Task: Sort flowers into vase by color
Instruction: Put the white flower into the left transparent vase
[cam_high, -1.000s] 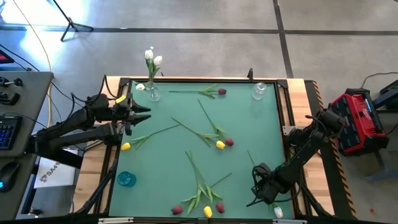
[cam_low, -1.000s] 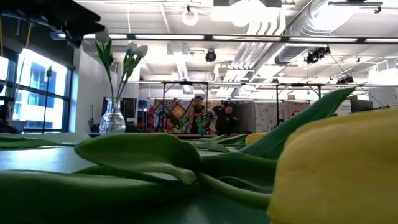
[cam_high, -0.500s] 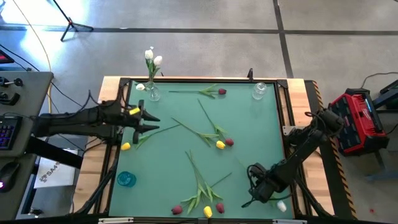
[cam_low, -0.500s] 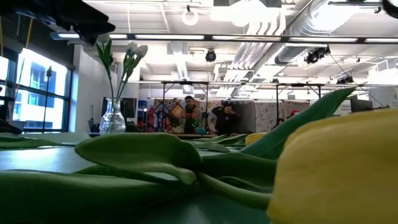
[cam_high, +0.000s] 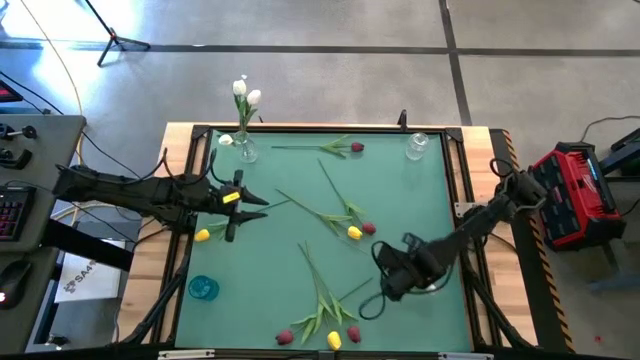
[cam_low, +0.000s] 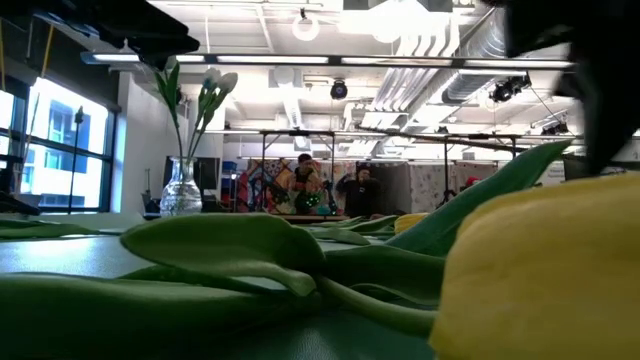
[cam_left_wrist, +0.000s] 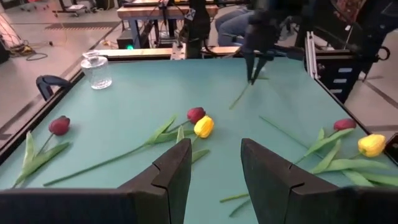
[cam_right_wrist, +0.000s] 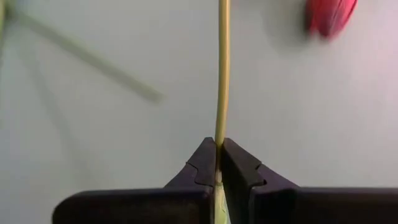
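Note:
My right gripper (cam_high: 392, 281) is over the near right part of the green table (cam_high: 420, 200), shut on the thin stem (cam_right_wrist: 220, 74) of a tulip; the tulip's head does not show. My left gripper (cam_left_wrist: 214, 169) is open and hovers at the table's left side (cam_high: 243, 206), above the stem of a yellow tulip (cam_high: 203, 235) that lies flat. A glass vase (cam_high: 245, 150) with white tulips stands at the far left corner. Red and yellow tulips (cam_high: 354, 232) lie in the middle, and a clump (cam_high: 325, 318) lies at the near edge. My right gripper pinches the stem (cam_right_wrist: 218, 144) between its two fingertips (cam_right_wrist: 205, 163), coming from above and pointing down. The stem hangs down below the fingers (cam_left_wrist: 249, 84), slanting toward the table. Whether its lower end (cam_left_wrist: 232, 106) touches the table, I cannot tell.
An empty clear glass (cam_high: 417, 146) stands at the far right corner and a blue cup (cam_high: 203, 288) near the left edge. A red tulip (cam_high: 357, 147) lies along the far edge. Raised rails frame the table. People stand far off in the room (cam_low: 305, 185).
My right gripper has moved from the near right corner toward the table's middle and upward, carrying the stem off the table. My left gripper has reached out to the right over the table, toward the yellow tulip's stem.

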